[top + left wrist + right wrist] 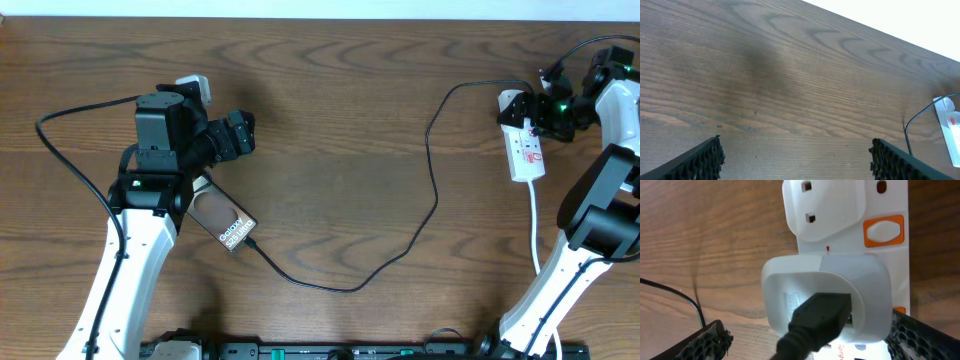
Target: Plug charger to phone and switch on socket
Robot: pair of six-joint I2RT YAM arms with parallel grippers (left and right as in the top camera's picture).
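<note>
The small dark glossy phone [230,222] with white "Galaxy" lettering lay left on the wooden bench [340,120], long axis slanting upper left to lower right, where the thin black charger cable [436,195] met it. The right wrist view showed an orange switch [883,231] and white adapter [860,280] on the narrow white power strip [895,205]. The left gripper [796,155] was spread wide; the right gripper [815,340] stood spread astride the adapter.
</note>
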